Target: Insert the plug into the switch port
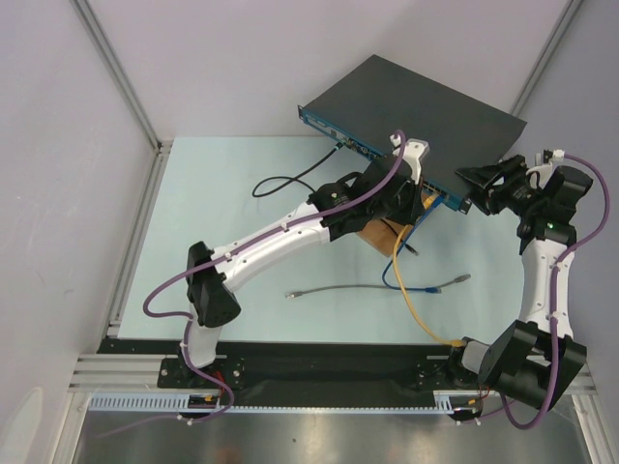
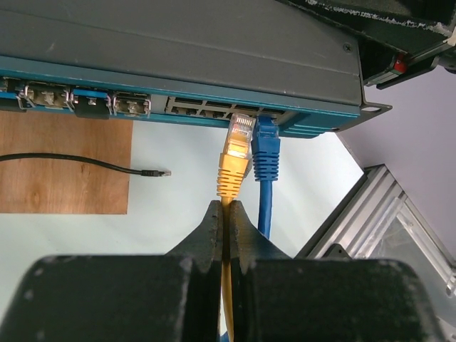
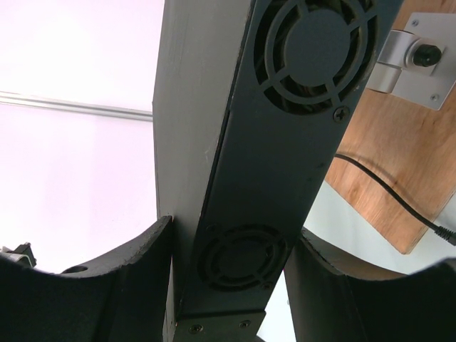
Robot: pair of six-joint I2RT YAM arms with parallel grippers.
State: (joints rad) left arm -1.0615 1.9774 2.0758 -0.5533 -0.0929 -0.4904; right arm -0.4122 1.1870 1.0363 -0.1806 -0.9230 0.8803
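Clear-tipped yellow plug [image 2: 237,153] at switch [image 2: 214,50] teal face, blue plug [image 2: 266,149] at its 3 o'clock. Its yellow cable [image 2: 227,201] pinched in left gripper [image 2: 225,235]; right gripper [image 3: 235,271] clamps switch.

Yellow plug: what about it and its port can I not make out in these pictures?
- Left wrist: the left tool holds the yellow cable, but the yellow plug tip meets the switch port in shadow, so its depth is unclear.
- Top external: the plug shows beside the left gripper, but I can't make out its port.
- Right wrist: only the switch's fan side shows; the ports face away.
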